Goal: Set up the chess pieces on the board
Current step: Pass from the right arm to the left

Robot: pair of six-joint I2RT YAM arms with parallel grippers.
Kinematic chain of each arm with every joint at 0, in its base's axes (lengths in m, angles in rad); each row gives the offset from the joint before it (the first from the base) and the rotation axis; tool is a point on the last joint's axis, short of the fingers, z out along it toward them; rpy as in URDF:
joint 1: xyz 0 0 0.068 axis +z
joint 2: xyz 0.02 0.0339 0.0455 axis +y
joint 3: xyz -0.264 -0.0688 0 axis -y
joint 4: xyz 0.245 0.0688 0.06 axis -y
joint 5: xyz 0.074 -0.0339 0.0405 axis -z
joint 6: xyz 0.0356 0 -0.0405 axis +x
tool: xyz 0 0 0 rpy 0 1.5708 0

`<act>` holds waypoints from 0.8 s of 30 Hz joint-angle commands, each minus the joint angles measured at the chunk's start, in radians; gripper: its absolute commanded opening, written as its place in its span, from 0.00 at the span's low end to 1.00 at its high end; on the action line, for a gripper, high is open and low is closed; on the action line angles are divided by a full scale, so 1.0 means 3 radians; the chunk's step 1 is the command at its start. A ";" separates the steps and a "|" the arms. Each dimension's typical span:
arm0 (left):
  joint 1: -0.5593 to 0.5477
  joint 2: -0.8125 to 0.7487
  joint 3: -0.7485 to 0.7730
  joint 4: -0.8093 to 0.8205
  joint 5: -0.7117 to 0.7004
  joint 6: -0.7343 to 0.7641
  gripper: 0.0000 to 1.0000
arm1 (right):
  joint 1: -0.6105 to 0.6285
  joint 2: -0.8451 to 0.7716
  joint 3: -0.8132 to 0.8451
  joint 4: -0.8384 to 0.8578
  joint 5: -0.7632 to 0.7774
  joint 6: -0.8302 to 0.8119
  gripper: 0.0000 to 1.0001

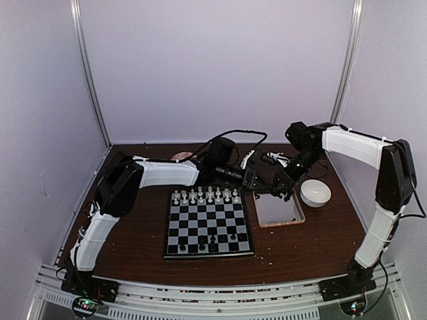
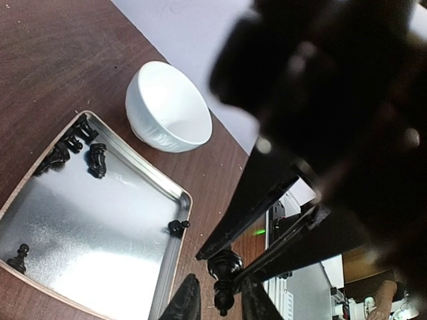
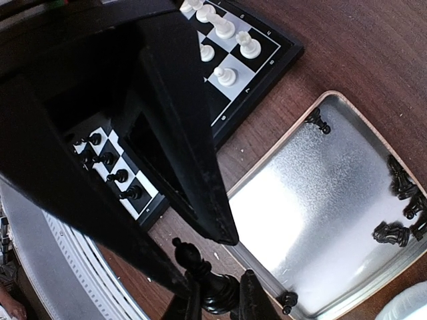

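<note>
The board point(image 1: 208, 255) lies mid-table with white chess pieces point(image 1: 205, 196) on its two far rows and a few black ones point(image 1: 200, 243) near the front. The two grippers meet above the table at the tray's far left corner. My right gripper point(image 3: 223, 300) is shut on the base of a black bishop point(image 3: 200, 270). My left gripper point(image 2: 220, 303) is open, its jaws on either side of the bishop's head point(image 2: 223, 283). In the top view the left gripper point(image 1: 255, 179) and right gripper point(image 1: 275, 181) overlap and hide the bishop.
A wooden-rimmed metal tray point(image 1: 277, 210) right of the board holds several black pieces point(image 2: 97, 160), also seen in the right wrist view point(image 3: 393, 233). A white bowl point(image 1: 315, 193) stands beside it. Pale crumbs lie on the table.
</note>
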 commanded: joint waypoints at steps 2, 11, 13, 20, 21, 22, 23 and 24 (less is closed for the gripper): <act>-0.0047 0.0077 0.0092 0.0330 0.0253 -0.0006 0.23 | -0.0039 -0.0065 0.0085 0.0139 -0.0121 0.0074 0.15; -0.0047 0.0078 0.0058 0.0457 0.0289 -0.0059 0.12 | -0.0084 -0.0068 0.0069 0.0162 -0.0185 0.0109 0.16; -0.0047 0.0077 0.0063 0.0459 0.0293 -0.0061 0.17 | -0.0083 -0.0067 0.0078 0.0170 -0.0202 0.0118 0.16; -0.0047 0.0076 0.0063 0.0439 0.0284 -0.0062 0.09 | -0.0098 -0.0073 0.0086 0.0163 -0.0219 0.0118 0.16; -0.0047 0.0077 0.0063 0.0439 0.0284 -0.0062 0.09 | -0.0101 -0.0076 0.0087 0.0162 -0.0222 0.0117 0.16; -0.0047 0.0076 0.0063 0.0442 0.0282 -0.0059 0.12 | -0.0107 -0.0082 0.0085 0.0168 -0.0224 0.0122 0.16; -0.0047 0.0078 0.0063 0.0437 0.0281 -0.0060 0.16 | -0.0109 -0.0084 0.0085 0.0170 -0.0224 0.0123 0.17; -0.0045 0.0076 0.0059 0.0433 0.0279 -0.0059 0.18 | -0.0113 -0.0086 0.0085 0.0172 -0.0223 0.0122 0.17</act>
